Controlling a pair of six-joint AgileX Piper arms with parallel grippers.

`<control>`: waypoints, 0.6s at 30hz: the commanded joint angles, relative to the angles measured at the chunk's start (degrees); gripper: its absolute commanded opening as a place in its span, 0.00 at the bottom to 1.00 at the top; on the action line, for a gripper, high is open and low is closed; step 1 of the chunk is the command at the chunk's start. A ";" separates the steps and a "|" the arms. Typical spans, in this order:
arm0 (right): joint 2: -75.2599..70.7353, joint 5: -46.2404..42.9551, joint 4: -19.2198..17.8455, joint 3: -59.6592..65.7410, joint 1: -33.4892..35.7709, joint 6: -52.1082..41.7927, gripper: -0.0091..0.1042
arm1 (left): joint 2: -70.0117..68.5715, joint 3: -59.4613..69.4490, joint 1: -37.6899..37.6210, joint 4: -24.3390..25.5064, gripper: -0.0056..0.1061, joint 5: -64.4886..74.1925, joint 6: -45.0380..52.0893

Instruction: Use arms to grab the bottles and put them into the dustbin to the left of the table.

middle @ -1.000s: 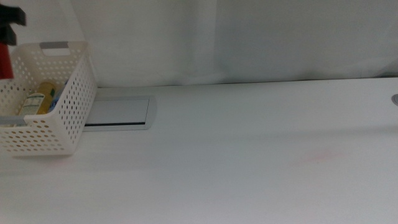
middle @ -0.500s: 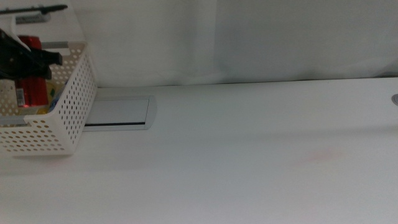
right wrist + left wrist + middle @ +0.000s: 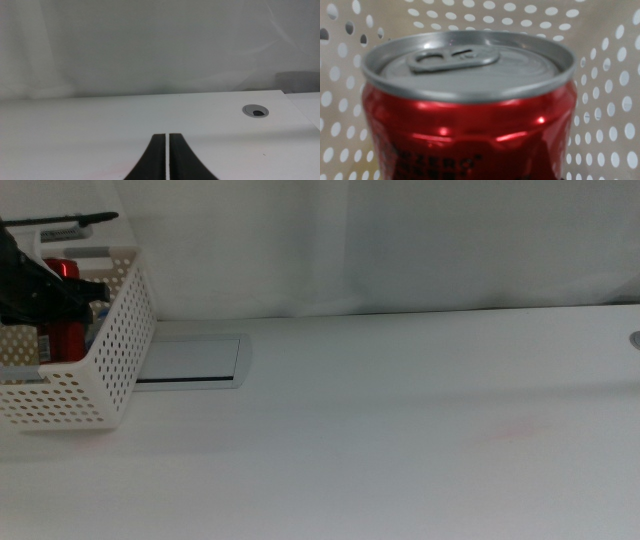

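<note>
The red soda can (image 3: 63, 330) stands upright inside the white perforated dustbin (image 3: 112, 370) at the table's left end. My left gripper (image 3: 76, 290) comes in from the left and is opening around the can near its top. The left wrist view is filled by the can (image 3: 470, 125), silver lid and pull tab up, with the dustbin wall (image 3: 612, 75) behind it; my own jaws are hidden there. The bottles are hidden behind the arm and can. My right gripper (image 3: 166, 150) is shut and empty, well above the white table (image 3: 100, 120).
A grey inset panel (image 3: 190, 360) lies in the table (image 3: 400, 430) just right of the dustbin. A grey cable grommet (image 3: 255, 110) sits at the far right edge. A white curtain backs the table.
The left gripper carried the red can from the far left over the dustbin rim and lowered it inside, turning it upright. The right arm has not moved.
</note>
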 commanded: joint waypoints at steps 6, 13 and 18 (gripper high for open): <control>-1.77 0.11 -0.21 0.33 -0.29 -0.30 0.06 | -0.52 -0.56 -0.03 -0.55 0.88 -2.15 -0.57; -1.77 0.11 -0.21 0.33 -0.29 -0.30 0.06 | -5.11 -0.56 -0.03 -0.55 0.88 -1.63 0.74; -1.77 0.11 -0.21 0.33 -0.29 -0.30 0.06 | -15.81 -0.45 -0.13 -0.66 0.88 -0.16 1.03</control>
